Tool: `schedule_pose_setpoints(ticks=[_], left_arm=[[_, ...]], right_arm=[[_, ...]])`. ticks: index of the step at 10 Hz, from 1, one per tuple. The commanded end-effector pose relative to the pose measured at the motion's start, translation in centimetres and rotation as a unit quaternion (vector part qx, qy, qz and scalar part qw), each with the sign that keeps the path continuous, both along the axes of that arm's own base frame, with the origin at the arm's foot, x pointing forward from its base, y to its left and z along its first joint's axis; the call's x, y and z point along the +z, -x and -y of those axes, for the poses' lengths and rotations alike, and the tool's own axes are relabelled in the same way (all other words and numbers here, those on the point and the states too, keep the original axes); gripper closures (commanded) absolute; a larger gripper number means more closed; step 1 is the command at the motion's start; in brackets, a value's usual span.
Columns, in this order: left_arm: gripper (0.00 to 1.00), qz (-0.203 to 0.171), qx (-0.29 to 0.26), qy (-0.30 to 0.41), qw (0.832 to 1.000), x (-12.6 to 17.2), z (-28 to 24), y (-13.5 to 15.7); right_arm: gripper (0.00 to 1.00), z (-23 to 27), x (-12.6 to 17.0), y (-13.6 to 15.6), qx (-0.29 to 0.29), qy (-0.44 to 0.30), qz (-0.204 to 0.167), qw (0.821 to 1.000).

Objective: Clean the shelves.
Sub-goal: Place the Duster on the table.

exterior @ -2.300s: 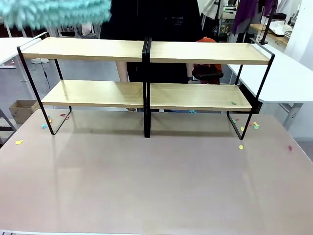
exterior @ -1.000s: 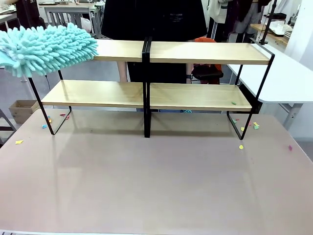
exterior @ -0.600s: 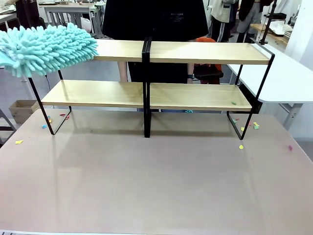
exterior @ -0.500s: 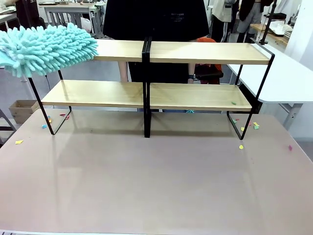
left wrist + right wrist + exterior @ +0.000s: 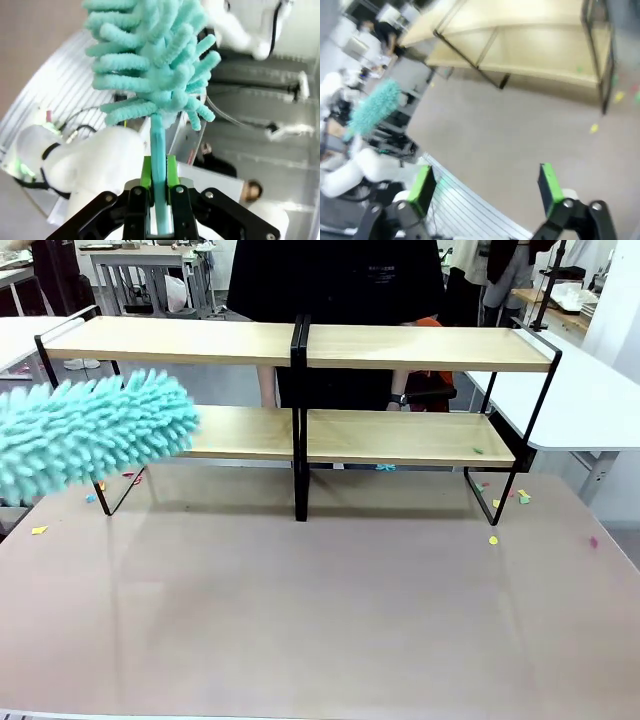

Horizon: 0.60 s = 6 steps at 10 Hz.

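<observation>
While the left gripper (image 5: 159, 192) clamps the duster (image 5: 90, 435), it hides the shelves' (image 5: 300, 345) left corner.

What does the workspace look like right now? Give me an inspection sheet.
Surface: brown table, mostly bare.
Job's things: shelves upright at the far edge; a green scrap on the lower right board.
Clutter: coloured paper bits near the rack's feet.
Claws: left claw shut on the teal duster; right claw open, empty.
Cables: wires along the arm.
Surroundings: a person behind the rack; white tables alongside.
</observation>
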<state>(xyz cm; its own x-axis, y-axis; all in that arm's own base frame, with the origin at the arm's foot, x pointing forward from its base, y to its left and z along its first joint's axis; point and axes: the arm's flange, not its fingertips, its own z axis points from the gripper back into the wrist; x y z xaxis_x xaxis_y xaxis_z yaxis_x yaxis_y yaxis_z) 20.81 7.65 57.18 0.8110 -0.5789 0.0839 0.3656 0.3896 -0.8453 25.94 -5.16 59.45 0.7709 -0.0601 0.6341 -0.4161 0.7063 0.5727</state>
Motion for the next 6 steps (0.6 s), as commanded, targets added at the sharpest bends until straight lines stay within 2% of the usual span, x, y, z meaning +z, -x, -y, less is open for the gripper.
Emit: schedule_pose_setpoints(ticks=[1,2,3,4,5,6], left_arm=[[0.87,-0.031,-0.081,0.023,0.996,-1.9,0.2,-0.9],[0.87,-0.033,-0.100,0.030,0.994,-3.3,1.4,-2.4],[0.87,-0.057,-0.109,0.035,0.992,-4.9,2.8,-4.3],[0.87,-0.074,-0.104,0.013,0.992,-6.4,3.8,-6.5],[0.87,-0.085,-0.097,-0.002,0.992,-7.5,4.2,-8.8],[0.87,-0.102,-0.095,-0.025,0.990,-8.7,4.0,-11.1]], right_arm=[[0.00,-2.6,-3.3,0.9,-0.056,-0.034,-0.120,0.991],[0.00,-3.3,-4.9,1.6,-0.057,-0.025,-0.149,0.987],[0.00,-3.6,-6.3,2.8,-0.011,-0.045,-0.175,0.983],[0.00,-3.1,-7.5,3.6,0.001,-0.044,-0.191,0.981],[0.00,-2.0,-3.8,-1.1,-0.028,-0.024,-0.156,0.987],[0.00,-2.0,-3.8,-1.1,-0.028,-0.024,-0.156,0.987]])
